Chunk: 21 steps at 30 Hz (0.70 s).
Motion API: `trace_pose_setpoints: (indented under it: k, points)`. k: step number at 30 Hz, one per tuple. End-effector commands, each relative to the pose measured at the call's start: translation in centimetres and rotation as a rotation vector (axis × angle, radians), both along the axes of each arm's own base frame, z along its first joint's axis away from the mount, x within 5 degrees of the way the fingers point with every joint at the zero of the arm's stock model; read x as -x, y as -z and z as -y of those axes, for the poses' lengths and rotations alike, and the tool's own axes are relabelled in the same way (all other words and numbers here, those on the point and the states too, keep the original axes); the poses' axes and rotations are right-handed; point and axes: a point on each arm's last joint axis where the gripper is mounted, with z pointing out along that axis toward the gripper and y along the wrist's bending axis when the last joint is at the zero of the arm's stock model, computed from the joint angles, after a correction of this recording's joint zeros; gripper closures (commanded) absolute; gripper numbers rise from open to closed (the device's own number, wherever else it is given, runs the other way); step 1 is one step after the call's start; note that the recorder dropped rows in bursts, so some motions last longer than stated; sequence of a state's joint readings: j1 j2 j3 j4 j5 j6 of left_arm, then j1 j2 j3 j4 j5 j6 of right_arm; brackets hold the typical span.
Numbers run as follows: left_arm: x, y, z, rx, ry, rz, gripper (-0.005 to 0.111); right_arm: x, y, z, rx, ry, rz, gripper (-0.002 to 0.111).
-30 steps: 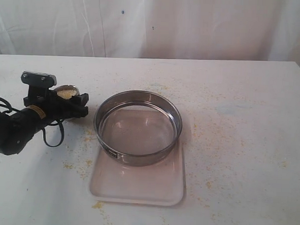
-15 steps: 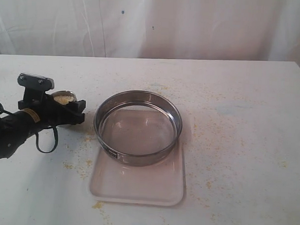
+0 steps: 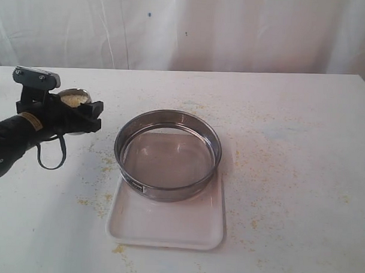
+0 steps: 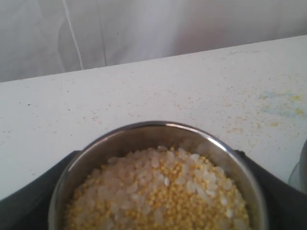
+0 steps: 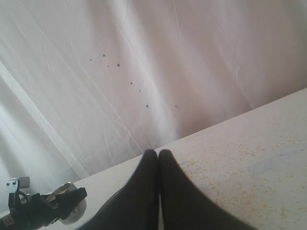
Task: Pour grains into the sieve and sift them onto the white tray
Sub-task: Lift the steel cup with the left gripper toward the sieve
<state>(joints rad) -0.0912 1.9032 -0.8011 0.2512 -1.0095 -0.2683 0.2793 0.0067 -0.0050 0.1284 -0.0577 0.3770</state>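
Note:
The grains (image 4: pixel 163 191), yellow granules mixed with pale whitish ones, fill a small steel cup (image 3: pixel 74 97). My left gripper (image 3: pixel 81 116) is shut on that cup and holds it above the table, left of the sieve; its dark fingers (image 4: pixel 280 191) flank the cup rim (image 4: pixel 144 128). The sieve (image 3: pixel 168 193), a wide steel ring with a mesh bottom and a dark label, rests on the white tray (image 3: pixel 167 229) and looks empty. My right gripper (image 5: pixel 159 154) is shut on nothing, held off to the side and out of the exterior view.
Faint yellow specks are strewn over the white table (image 3: pixel 289 176), densest around the tray and left of the sieve. A white cloth backdrop (image 3: pixel 234 30) hangs behind the table's far edge.
My left gripper has risen with the cup and drifted a little left and away from the sieve. The sieve and tray have stayed put.

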Motion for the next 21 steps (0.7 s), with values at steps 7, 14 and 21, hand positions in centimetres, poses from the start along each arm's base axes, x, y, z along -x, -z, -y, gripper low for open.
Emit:
trace_pose_setpoints:
  k: [7,14,21]
  points:
    - [1.5,-4.9,2.2,-0.079,0.09,0.052,0.107,0.0,0.0,0.0,-0.001,0.001,0.012,0.108]
    - [2.2,-6.7,6.5,-0.235,0.222,-0.005,0.107,0.0,0.0,0.0,-0.001,0.001,0.012,0.108]
    - [2.2,-8.4,11.0,-0.454,0.371,-0.075,0.107,0.0,0.0,0.0,-0.001,0.001,0.012,0.108]
